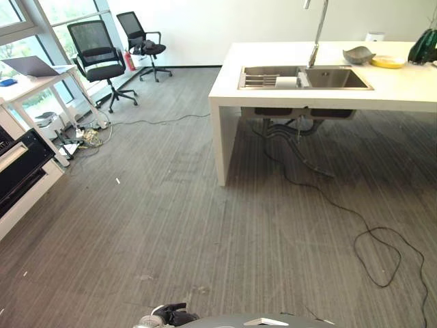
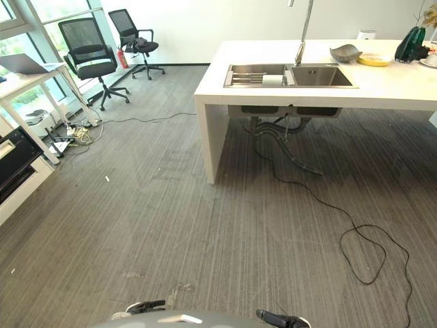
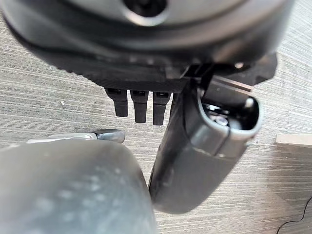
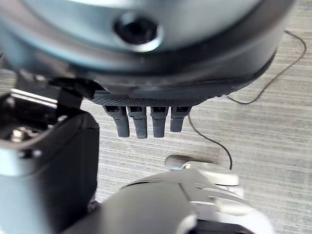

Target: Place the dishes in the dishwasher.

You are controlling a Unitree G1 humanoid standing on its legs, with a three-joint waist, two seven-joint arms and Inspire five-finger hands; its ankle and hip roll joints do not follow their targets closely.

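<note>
Far off, dishes (image 1: 374, 57) beside sink (image 1: 304, 77).

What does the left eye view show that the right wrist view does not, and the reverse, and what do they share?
Left eye view: the white counter with its sink, a grey bowl and a yellow plate on it, two office chairs. Right wrist view: the right hand, fingers straight, holding nothing. Both: the grey carpet.
</note>
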